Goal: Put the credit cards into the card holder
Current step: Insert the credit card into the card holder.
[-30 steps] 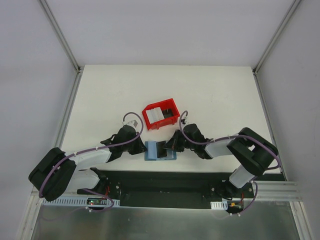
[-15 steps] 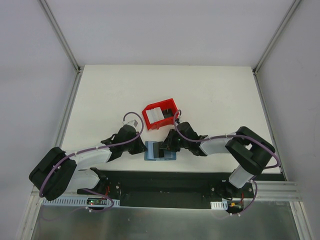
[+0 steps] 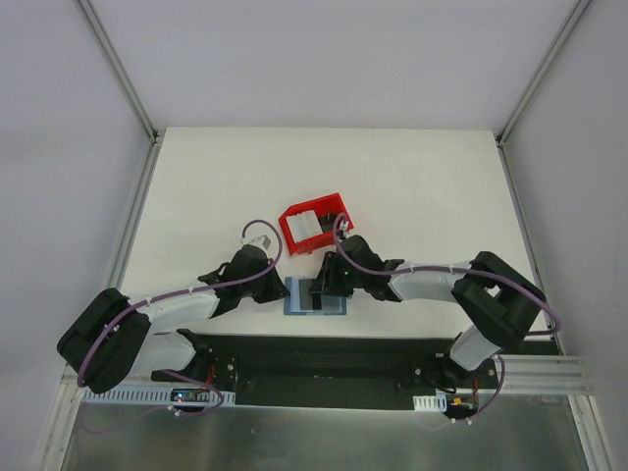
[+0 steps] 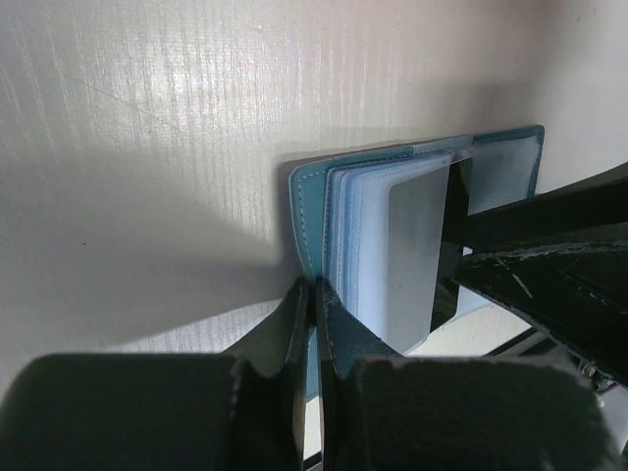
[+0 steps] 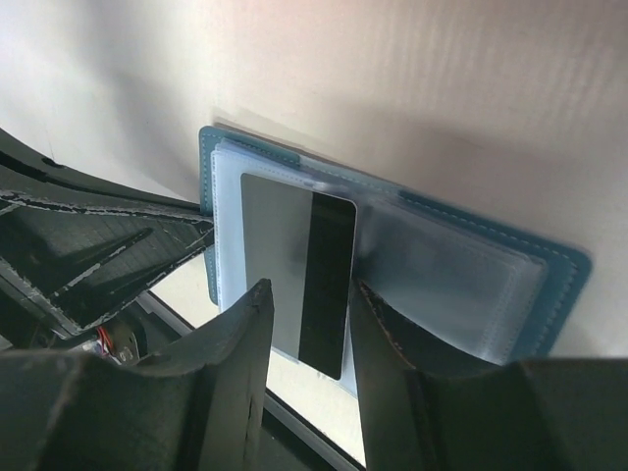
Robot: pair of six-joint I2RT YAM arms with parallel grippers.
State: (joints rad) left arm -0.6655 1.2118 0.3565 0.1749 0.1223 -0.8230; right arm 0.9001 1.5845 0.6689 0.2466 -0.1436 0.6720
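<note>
The teal-blue card holder (image 3: 299, 305) lies open on the white table, between the two arms. My left gripper (image 3: 282, 287) (image 4: 314, 290) is shut on the edge of the holder's teal cover (image 4: 305, 211). A grey credit card (image 5: 285, 245) (image 4: 407, 245) with a black stripe rests on the holder's clear pockets (image 5: 442, 285). My right gripper (image 3: 321, 284) (image 5: 312, 291) stands open, one finger over that card and the other at its edge. More light cards (image 3: 303, 228) sit in the red bin.
The red plastic bin (image 3: 287, 232) stands just behind the card holder, close to the right wrist. The black base rail (image 3: 314, 353) runs along the table's near edge. Grey walls and metal posts enclose the table.
The right gripper stayed over the card holder and went from shut to open, letting go of the card onto the pockets. The left gripper has held still.
</note>
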